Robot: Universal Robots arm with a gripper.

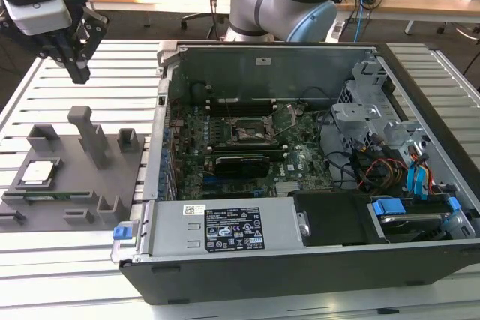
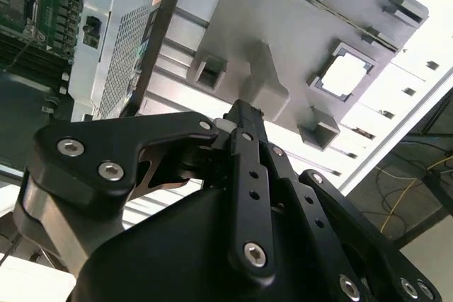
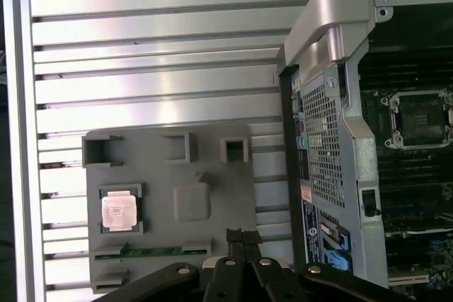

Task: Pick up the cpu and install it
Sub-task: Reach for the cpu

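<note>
Reaching the cpu (image 1: 37, 172) is the step in hand, I judge: it lies flat and untouched in its square recess on the grey fixture (image 1: 112, 177), at 9 o'clock from the computer case (image 1: 300, 260) in the exterior view. The jaws hang above the desk (image 1: 67, 282), at about 1 o'clock from the chip in that view, pressed together with nothing between them. Doing this well means parting them wide before any descent, centring squarely over the metal top, and gripping opposite edges level, since the recess walls look tight. The fixture's tall post (image 1: 88, 129) stands near the path and wants clearance. The socket (image 1: 251, 131) appears empty.
</note>
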